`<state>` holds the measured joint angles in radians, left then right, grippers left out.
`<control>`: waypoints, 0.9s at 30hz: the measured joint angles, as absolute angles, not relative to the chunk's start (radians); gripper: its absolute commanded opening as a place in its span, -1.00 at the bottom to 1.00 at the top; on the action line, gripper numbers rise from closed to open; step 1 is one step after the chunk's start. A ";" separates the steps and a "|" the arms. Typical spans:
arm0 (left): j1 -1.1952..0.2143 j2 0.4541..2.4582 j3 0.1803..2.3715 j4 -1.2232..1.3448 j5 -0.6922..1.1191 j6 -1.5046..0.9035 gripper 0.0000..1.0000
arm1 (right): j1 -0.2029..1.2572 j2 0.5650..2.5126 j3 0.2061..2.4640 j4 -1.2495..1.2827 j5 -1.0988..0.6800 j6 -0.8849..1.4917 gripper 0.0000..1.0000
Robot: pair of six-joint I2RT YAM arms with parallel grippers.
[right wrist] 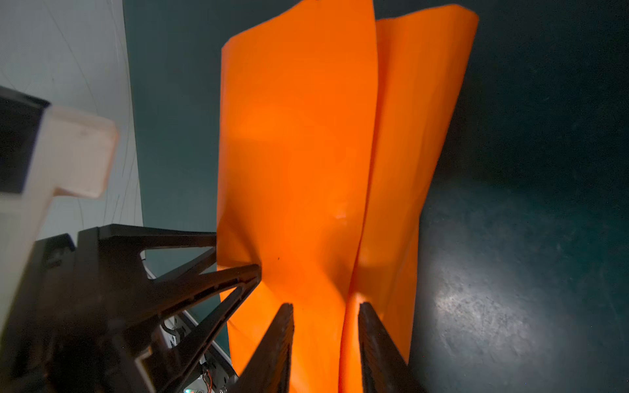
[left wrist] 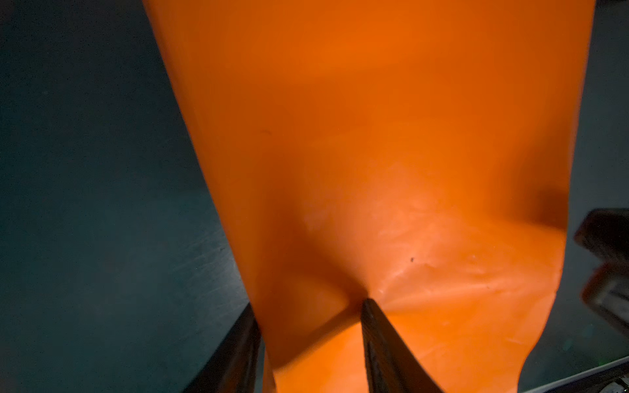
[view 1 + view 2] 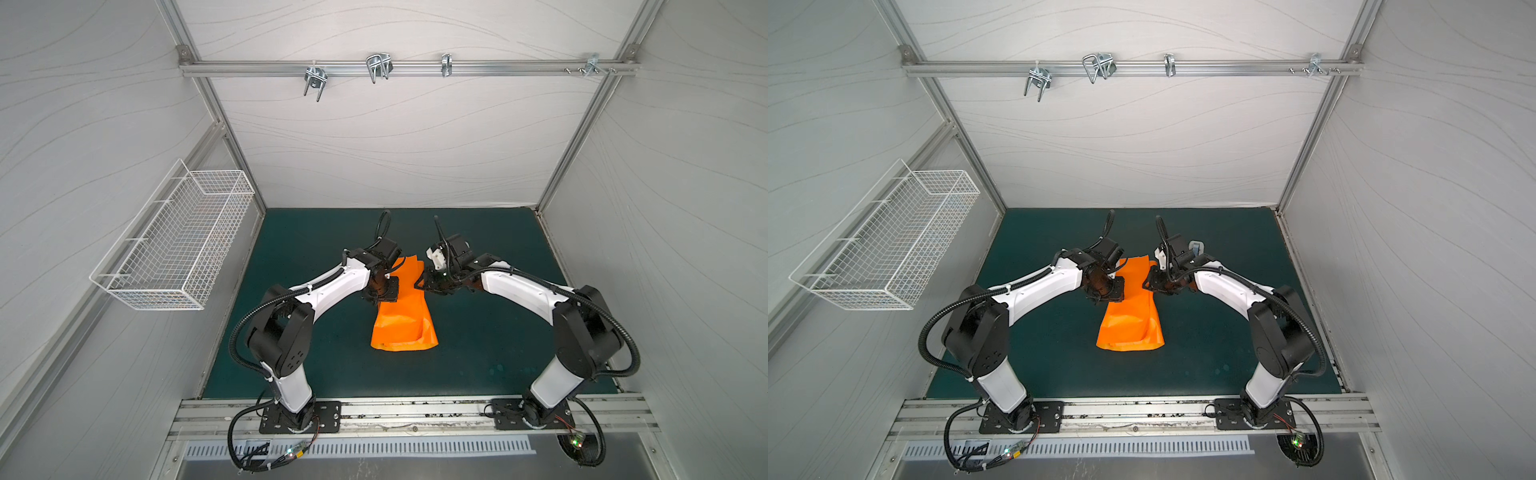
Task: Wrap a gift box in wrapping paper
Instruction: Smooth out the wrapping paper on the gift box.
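Where the wrapping paper (image 3: 401,328) sits: dead centre of both top views, a touch below the middle, on the green mat (image 3: 291,357); its lower end lies crumpled on the mat and its upper end is lifted between the two arms
gift box: can't spot it in any view tbh, my guess is it's somewhere under the orange, but nothing shows it
left gripper (image 2: 310,303): jaws part-way apart with a bulgy fold of paper between them; creases fan out from one fingertip (image 2: 371,308), so it looks clamped on the paper, probably as the anchor so the sheet doesn't slide
right gripper (image 1: 325,304): jaws apart, straddling the doubled edge of the paper low in its wrist view; no pinch marks I can see, so I'd call it not gripping yet
why both are up there: they meet at the paper's upper end in the top views, close together, which reads like one holding while the other takes a bite to pull a flap over
paper flaps: in the right wrist view two layers stand up and splay apart toward the top of the frame, so the fold is loose
risk: thin paper, an off-edge squeeze could tear or just crumple it
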<state>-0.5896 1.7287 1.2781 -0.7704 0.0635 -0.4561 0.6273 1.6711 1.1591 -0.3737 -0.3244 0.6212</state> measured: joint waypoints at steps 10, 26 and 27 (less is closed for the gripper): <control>-0.590 1.729 1.278 -0.770 0.064 -0.456 -0.03 | 0.639 1.689 1.159 -0.365 -0.329 0.624 -0.42; -0.590 1.729 1.279 -0.771 0.064 -0.456 -0.03 | 0.649 1.704 1.157 -0.339 -0.348 0.646 -0.52; -0.590 1.729 1.279 -0.771 0.064 -0.456 -0.03 | 0.649 1.704 1.155 -0.337 -0.349 0.647 -0.53</control>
